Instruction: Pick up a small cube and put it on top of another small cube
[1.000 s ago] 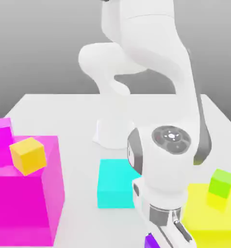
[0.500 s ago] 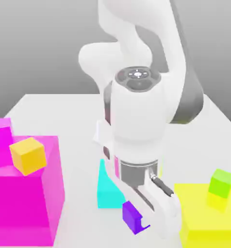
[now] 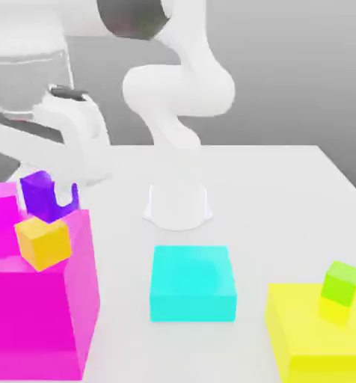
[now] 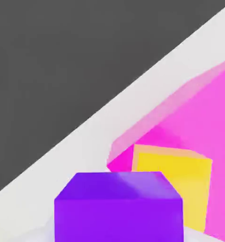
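In the exterior view, the white end effector point(image 3: 60, 196) is closed on the small glossy purple cube point(image 3: 39, 196), holding it toward the far side of the big glossy magenta block point(image 3: 28, 322). Whether the purple cube touches that block I cannot tell. It is turned askew to the block's edges, with a corner edge facing roughly toward the camera; its sides look about equal, so no one axis stands out as long. On top of the magenta block are a small golden-yellow cube point(image 3: 43, 244), nearer the camera than the purple one, and a small magenta block point(image 3: 1, 217) at the exterior view's left. To the exterior view's right of the big block, a flat cyan block point(image 3: 192, 283) rests on the white tabletop point(image 3: 256, 209); farther right is a yellow block point(image 3: 319, 329) carrying a small lime-green cube point(image 3: 342, 283).

In the hand view, the purple cube point(image 4: 119, 217) presents one face squarely to the camera, its edges crossing those of the magenta block point(image 4: 213, 118) at a slant. The golden-yellow cube point(image 4: 180, 189), on that block, is partly hidden behind it.
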Available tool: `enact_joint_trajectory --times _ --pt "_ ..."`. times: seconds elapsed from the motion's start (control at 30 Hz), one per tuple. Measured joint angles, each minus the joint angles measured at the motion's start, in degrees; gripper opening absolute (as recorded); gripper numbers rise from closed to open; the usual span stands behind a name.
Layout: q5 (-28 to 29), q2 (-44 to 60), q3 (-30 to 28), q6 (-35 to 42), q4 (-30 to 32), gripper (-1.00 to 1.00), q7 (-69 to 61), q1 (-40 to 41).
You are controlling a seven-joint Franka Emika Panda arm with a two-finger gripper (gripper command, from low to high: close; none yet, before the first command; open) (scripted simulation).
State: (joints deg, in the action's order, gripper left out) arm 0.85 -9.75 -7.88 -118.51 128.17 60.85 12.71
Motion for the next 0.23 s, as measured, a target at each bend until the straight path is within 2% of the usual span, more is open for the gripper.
enact_joint_trajectory --times 0.07,0.1,0.23 --pt "0.1 1.2 -0.3 -3.6 2.4 -1.0 -0.9 0.2" --pt "0.0 2.0 -0.4 -5.8 3.8 1.0 -1.1 0.3" --pt "0.0 2.0 -0.4 -5.8 3.8 1.0 -1.1 0.3"
